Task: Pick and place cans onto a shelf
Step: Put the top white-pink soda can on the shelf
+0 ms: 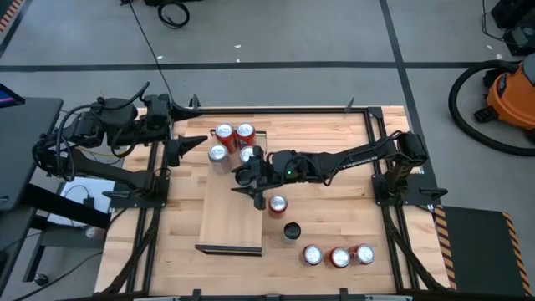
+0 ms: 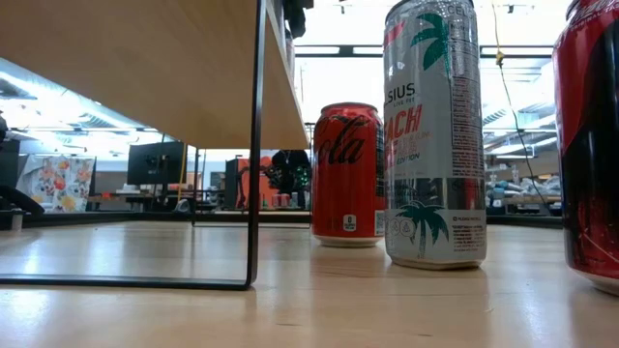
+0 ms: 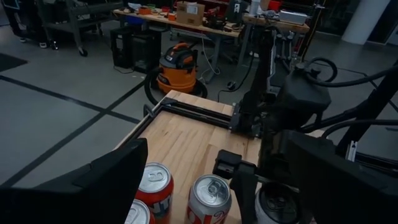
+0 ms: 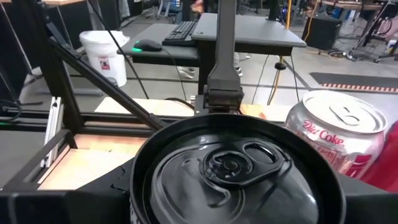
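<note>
Now, notes by label.
Right gripper point(image 1: 248, 174): over the far end of the shelf point(image 1: 226, 219), fingers clamped on a dark-topped can point(image 4: 233, 171), held upright.
Neighbours: shelved cans point(image 1: 223, 134) stand just beside it, toward the left arm.
Free board: lies along the shelf's long axis, toward the near end.
Left gripper point(image 1: 197, 144): wide open, empty, at the shelf's far corner.
</note>
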You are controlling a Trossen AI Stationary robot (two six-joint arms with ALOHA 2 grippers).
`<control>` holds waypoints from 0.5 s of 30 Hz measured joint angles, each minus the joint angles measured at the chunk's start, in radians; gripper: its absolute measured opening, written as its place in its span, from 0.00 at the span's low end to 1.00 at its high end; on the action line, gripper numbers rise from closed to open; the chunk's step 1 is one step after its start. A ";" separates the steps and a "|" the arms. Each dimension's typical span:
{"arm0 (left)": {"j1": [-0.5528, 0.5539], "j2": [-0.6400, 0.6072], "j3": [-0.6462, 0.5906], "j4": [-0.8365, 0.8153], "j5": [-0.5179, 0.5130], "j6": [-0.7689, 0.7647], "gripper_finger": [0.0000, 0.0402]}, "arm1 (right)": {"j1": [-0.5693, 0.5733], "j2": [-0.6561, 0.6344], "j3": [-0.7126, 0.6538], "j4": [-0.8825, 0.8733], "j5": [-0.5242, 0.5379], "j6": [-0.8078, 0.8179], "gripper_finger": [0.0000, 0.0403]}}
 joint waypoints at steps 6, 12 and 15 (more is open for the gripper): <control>0.000 0.000 0.000 0.000 0.000 -0.003 0.98 | -0.018 0.000 0.000 0.001 -0.008 -0.018 0.66; 0.000 0.000 0.000 0.000 0.000 -0.019 0.98 | -0.036 0.000 -0.001 0.009 -0.029 -0.019 0.66; 0.000 0.000 0.000 0.000 0.000 -0.019 0.98 | -0.040 0.000 -0.001 0.010 -0.032 -0.018 0.66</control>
